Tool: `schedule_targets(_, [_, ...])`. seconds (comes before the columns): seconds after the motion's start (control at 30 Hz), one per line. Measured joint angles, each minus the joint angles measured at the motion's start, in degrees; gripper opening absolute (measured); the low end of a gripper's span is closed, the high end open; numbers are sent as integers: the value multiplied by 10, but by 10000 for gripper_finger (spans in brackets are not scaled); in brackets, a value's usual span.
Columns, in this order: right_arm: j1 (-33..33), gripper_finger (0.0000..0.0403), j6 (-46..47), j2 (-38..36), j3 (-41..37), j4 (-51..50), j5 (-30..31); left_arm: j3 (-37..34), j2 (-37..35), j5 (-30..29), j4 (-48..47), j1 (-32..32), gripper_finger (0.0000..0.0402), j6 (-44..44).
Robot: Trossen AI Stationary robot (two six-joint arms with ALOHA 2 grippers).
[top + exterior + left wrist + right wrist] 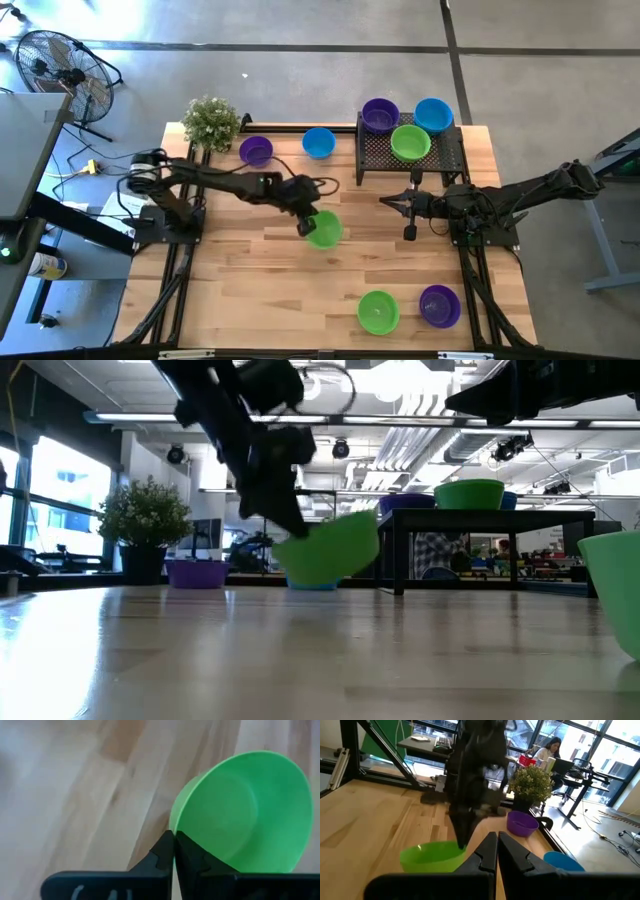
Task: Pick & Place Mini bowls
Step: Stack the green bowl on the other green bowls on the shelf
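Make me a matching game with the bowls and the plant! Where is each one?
Things:
1. green bowl in the left gripper
2. potted plant
3. purple bowl beside another green bowl
4. three bowls, one of them blue

Places:
A. on the black mesh tray
B. near front edge of the table
C. lifted and tilted, mid-table
D. back left corner

Pairs: 1-C, 2-D, 3-B, 4-A

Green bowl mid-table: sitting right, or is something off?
It's off. The green bowl is tilted with one side raised above the table, pinched at its rim by the shut left gripper. The other bowls look level, on the table or on the tray. The right gripper waits shut beside the tray.
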Motion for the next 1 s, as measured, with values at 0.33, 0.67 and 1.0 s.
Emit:
schedule_targets(0.33, [0,3,0,0,0,0,0,0,43,-2,-3,0,23,0])
schedule_targets(0.67, [0,3,5,0,0,1,0,15,3,-26,-27,-11,94,88])
schedule_targets(1.0, [0,3,33,71,11,19,18,-171,-131,-84,204,-47,13,139])
